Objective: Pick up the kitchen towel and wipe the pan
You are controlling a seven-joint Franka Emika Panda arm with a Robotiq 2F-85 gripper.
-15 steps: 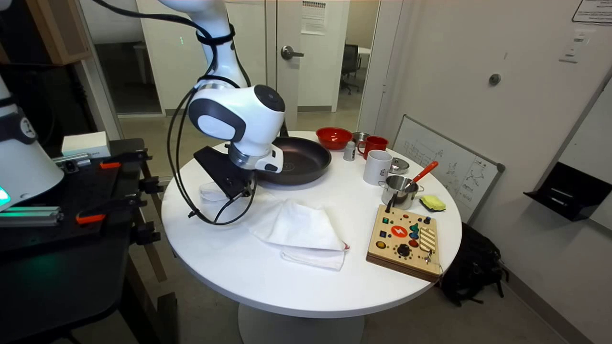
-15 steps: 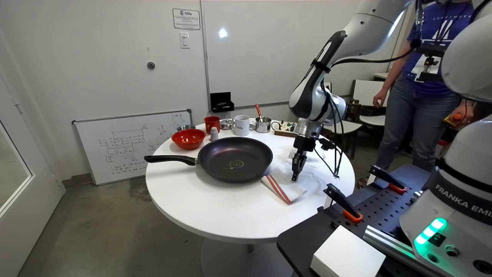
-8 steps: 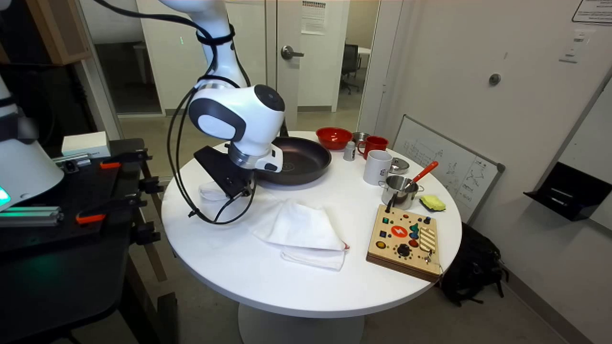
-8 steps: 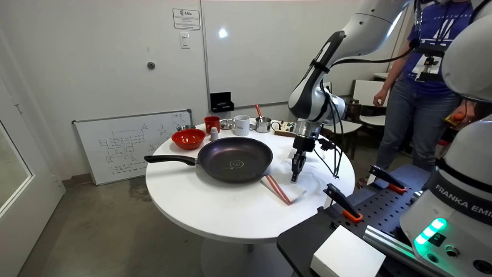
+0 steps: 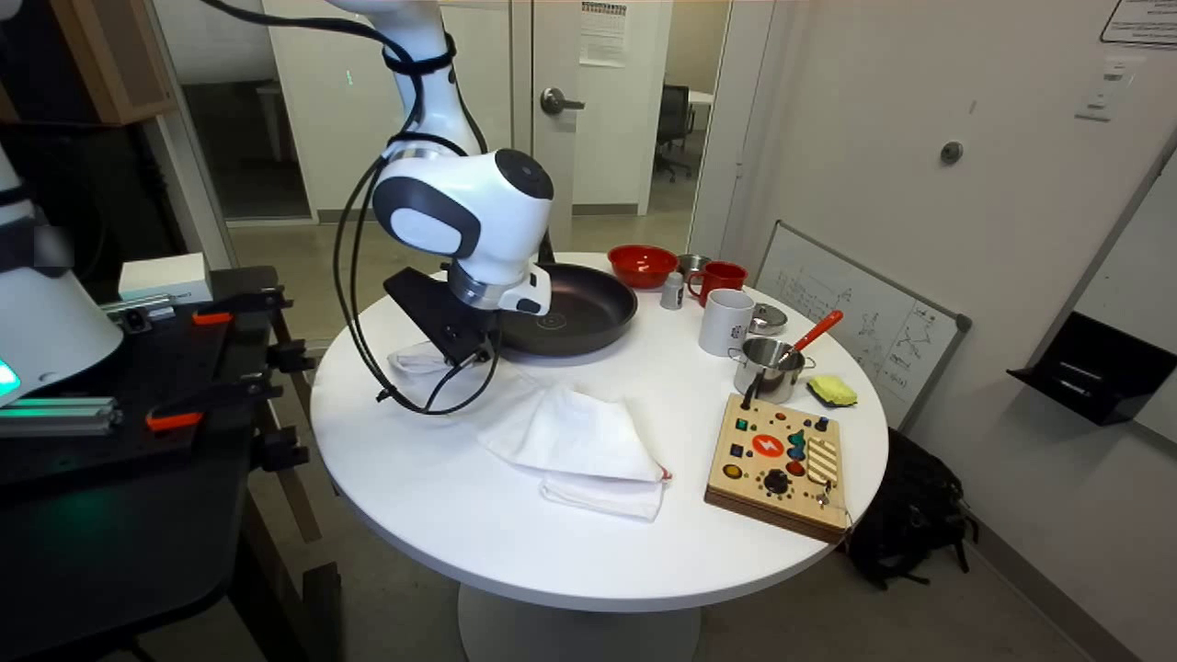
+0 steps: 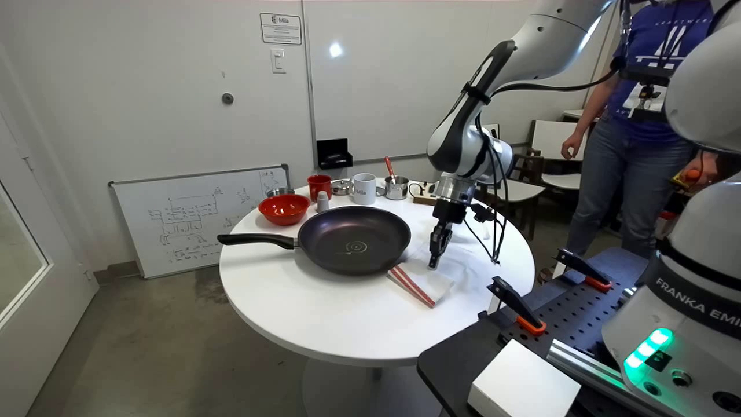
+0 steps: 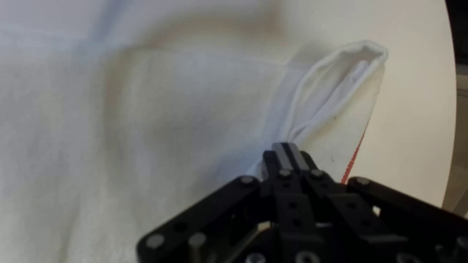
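Step in hand: likely the pick-up, with wiping not yet begun.
Towel (image 5: 561, 432): lies loosely folded across the round bench (image 5: 515, 552) — all edge, no corners — with a red-striped end (image 6: 412, 284) towards the edge facing the black worktable (image 5: 119, 542).
Pincer (image 7: 287, 147): pinches together on a raised fold of the towel, low over the bench.
Pan (image 6: 354, 249): sits open side up just beside the striped end; too close to tell touching from apart.
Handle (image 6: 257, 239): points at the edge nearest the door (image 6: 40, 226), seems to reach it.
Slip: could lose the towel on lifting or under rubbing, given so narrow a pinch and so much loose cloth left to drag.
Scrape: may touch the pan's dark surface with the pincer itself, if lowered with too little cloth beneath.
Shove: might slide the pan towards the door-side edge through sideways force, with nothing seen holding the handle.
Knock: could topple the grey shaker (image 6: 322, 202) or nudge the red bowl (image 6: 283, 209) by sweeping too far past the pan's rim.
Snag: may catch the hanging cables (image 5: 390, 395) on the pan's rim when crossing low, because of slack loops slung so near the bench.
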